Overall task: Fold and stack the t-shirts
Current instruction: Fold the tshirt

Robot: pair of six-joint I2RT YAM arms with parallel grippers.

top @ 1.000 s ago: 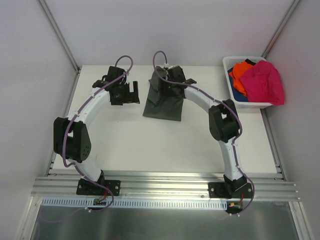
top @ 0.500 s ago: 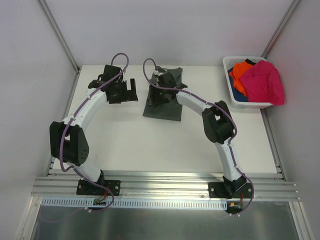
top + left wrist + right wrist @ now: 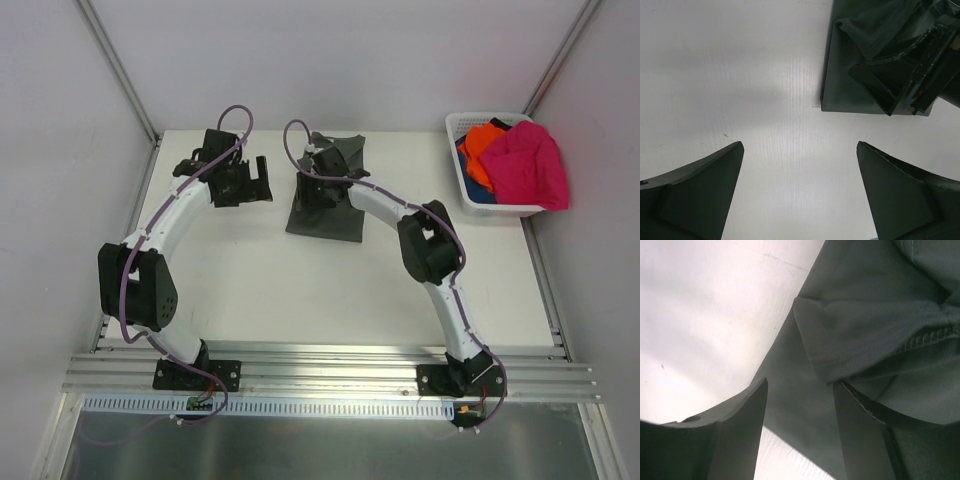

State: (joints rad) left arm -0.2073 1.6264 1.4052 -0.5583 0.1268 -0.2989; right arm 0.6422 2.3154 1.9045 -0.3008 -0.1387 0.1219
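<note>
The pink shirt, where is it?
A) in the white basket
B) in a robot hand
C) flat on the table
A: the pink shirt is heaped in the white basket at the table's far right, with no hand near it.

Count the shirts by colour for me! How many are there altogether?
dark grey-green shirt: 1
magenta-pink shirt: 1
orange shirt: 1
blue shirt: 1, mostly hidden under the others
Total: 4
</note>
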